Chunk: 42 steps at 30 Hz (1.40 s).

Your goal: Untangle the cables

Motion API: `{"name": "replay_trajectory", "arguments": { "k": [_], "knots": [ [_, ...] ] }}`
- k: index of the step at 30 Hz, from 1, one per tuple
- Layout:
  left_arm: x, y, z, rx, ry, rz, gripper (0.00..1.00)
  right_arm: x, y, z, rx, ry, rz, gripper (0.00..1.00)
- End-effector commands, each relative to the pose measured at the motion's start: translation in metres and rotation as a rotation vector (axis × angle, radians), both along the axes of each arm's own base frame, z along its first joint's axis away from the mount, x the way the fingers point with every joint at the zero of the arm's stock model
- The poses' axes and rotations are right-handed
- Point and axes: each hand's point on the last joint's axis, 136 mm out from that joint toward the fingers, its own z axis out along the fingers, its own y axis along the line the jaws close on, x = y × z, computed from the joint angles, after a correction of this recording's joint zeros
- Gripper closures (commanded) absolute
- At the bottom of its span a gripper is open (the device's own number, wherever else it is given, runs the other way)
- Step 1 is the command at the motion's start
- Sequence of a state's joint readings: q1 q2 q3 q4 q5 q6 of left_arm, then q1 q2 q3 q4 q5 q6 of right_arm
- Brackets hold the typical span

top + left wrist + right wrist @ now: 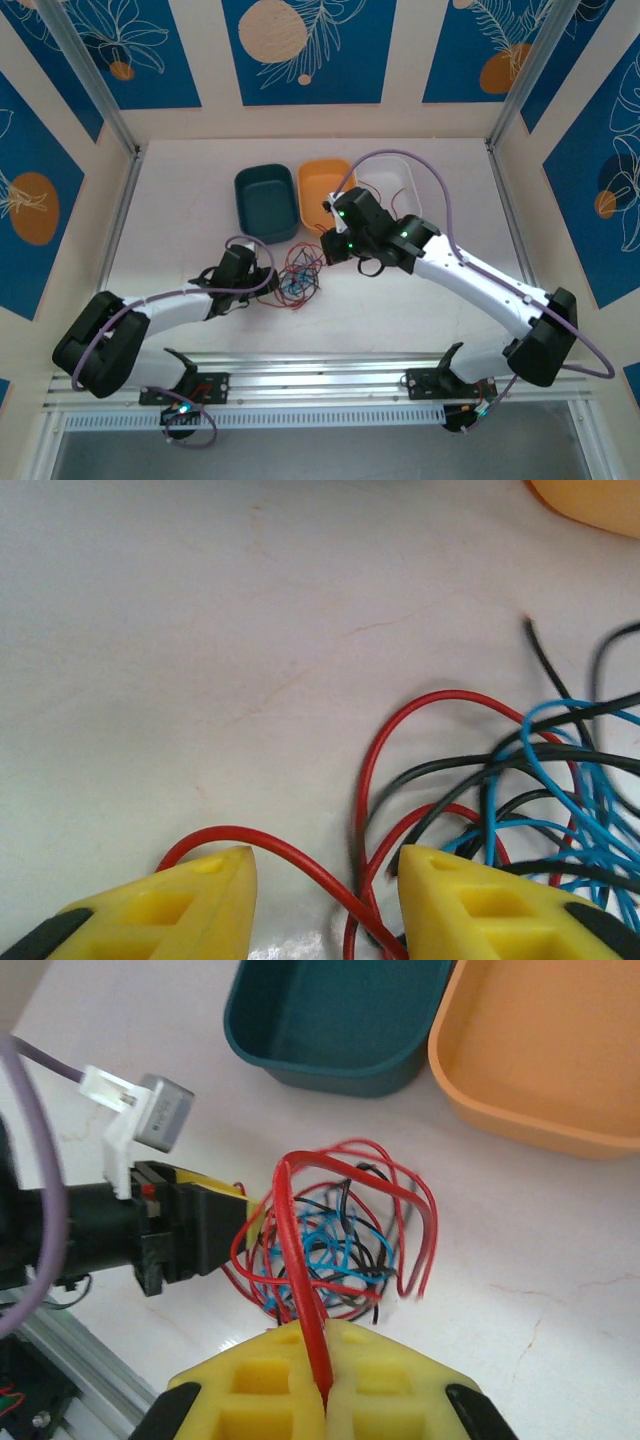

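Observation:
The cables (298, 278) lie as one tangle of thin red, black and blue strands on the white table between the two arms. My right gripper (325, 1332) is shut on a red cable (300, 1250) that rises in a slack arch out of the tangle (335, 1245). From above, this gripper (326, 254) sits just right of the heap. My left gripper (325, 856) is low at the tangle's left edge, open, with red strands (300, 865) lying in the gap and the right finger (470, 900) resting over black and blue loops. Its tip (247, 1215) touches the heap.
Three bins stand in a row behind the tangle: teal (266, 200), orange (322, 185) and white (395, 178). The teal bin (330, 1020) and orange bin (540, 1055) lie just beyond my right gripper. An aluminium rail (320, 385) runs along the near edge.

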<state>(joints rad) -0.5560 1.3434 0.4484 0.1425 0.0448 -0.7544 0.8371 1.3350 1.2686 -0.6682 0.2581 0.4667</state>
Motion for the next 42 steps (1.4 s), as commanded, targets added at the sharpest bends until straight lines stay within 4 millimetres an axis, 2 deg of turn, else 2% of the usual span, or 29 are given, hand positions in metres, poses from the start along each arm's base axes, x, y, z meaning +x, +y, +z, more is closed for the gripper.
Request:
{"name": "replay_trajectory", "arguments": {
  "k": [1, 7, 14, 18, 21, 25, 29, 35, 38, 42],
  "knots": [
    [-0.001, 0.002, -0.005, -0.01, 0.01, 0.007, 0.59, -0.002, -0.009, 0.036, 0.069, -0.046, -0.026, 1.0],
    [-0.003, 0.002, -0.004, -0.021, 0.008, 0.007, 0.58, -0.007, -0.024, 0.061, 0.121, -0.093, -0.048, 1.0],
    [-0.001, 0.002, 0.013, -0.024, -0.034, -0.005, 0.56, -0.008, -0.041, 0.083, 0.171, -0.13, -0.082, 1.0],
    [-0.001, 0.003, 0.028, -0.034, -0.064, -0.007, 0.48, -0.007, -0.047, 0.095, 0.188, -0.142, -0.087, 1.0],
    [-0.001, 0.003, 0.047, -0.048, -0.103, -0.011, 0.42, -0.008, -0.05, 0.097, 0.179, -0.14, -0.085, 1.0],
    [-0.001, 0.004, 0.081, -0.053, -0.187, -0.039, 0.31, -0.008, -0.053, 0.097, 0.173, -0.132, -0.087, 1.0],
    [-0.003, 0.003, 0.112, -0.065, -0.277, -0.083, 0.24, -0.007, -0.054, 0.101, 0.184, -0.134, -0.089, 1.0],
    [-0.011, -0.019, 0.162, -0.204, -0.421, -0.202, 0.11, -0.005, -0.055, 0.108, 0.183, -0.143, -0.088, 1.0],
    [-0.015, -0.03, 0.189, -0.283, -0.504, -0.259, 0.09, -0.004, -0.057, 0.11, 0.169, -0.145, -0.093, 1.0],
    [-0.021, -0.042, 0.215, -0.344, -0.587, -0.334, 0.09, -0.003, -0.06, 0.116, 0.159, -0.151, -0.102, 1.0]
  ]
}}
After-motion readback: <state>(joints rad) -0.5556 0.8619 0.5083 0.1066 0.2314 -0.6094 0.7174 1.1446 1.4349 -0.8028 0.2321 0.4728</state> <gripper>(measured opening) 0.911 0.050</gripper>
